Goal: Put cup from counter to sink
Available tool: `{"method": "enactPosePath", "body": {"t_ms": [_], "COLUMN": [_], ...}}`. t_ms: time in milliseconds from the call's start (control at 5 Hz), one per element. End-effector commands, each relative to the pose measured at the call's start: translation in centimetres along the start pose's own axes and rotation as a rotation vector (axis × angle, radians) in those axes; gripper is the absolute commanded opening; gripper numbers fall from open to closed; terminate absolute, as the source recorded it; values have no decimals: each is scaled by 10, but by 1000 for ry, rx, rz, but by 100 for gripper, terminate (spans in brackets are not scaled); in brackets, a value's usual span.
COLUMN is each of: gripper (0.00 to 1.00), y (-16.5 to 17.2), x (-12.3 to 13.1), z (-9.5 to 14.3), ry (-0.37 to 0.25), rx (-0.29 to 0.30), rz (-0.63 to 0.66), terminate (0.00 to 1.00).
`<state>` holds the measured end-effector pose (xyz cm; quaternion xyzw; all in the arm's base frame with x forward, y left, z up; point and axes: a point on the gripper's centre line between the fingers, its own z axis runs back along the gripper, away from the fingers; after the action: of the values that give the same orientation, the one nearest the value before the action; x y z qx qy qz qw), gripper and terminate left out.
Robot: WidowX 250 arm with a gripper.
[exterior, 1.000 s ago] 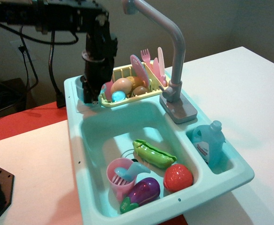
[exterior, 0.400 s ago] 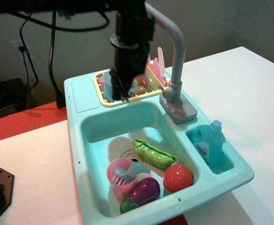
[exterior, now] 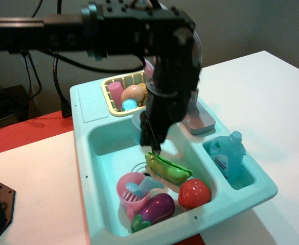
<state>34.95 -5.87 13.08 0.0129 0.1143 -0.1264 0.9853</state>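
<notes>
My gripper [exterior: 152, 138] hangs over the middle of the mint-teal sink [exterior: 101, 149], its fingers pointing down just above the green pea pod. It is shut on the light-blue translucent cup [exterior: 138, 122], which shows only partly at the left side of the fingers, above the basin's back part. The ribbed counter ledge [exterior: 92, 102] at the sink unit's back left has nothing on it. The black arm hides most of the grey faucet; only its base [exterior: 199, 121] shows.
The basin holds a green pea pod [exterior: 168, 168], a pink ribbed cup [exterior: 130, 193], a purple eggplant [exterior: 158, 207] and a red fruit [exterior: 194, 194]. A yellow dish rack [exterior: 119, 81] with a pink tumbler [exterior: 115, 92] stands behind. A blue bottle [exterior: 228, 156] sits in the right compartment.
My gripper has carried the cup from the back-left counter ledge rightward past the dish rack, then forward over the basin.
</notes>
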Motion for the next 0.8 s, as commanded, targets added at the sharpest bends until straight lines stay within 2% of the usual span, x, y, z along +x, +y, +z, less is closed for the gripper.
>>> {"method": "enactPosePath", "body": {"t_ms": [0,400,600], "gripper": [0,0,0], "y": [1,13,15], "x": [7,6,4], "z": [-13,-49,-59], "ry": [-20,13,25], "rx": [16,35,40], "rz": [31,79,84], "terminate": [0,0,0]}}
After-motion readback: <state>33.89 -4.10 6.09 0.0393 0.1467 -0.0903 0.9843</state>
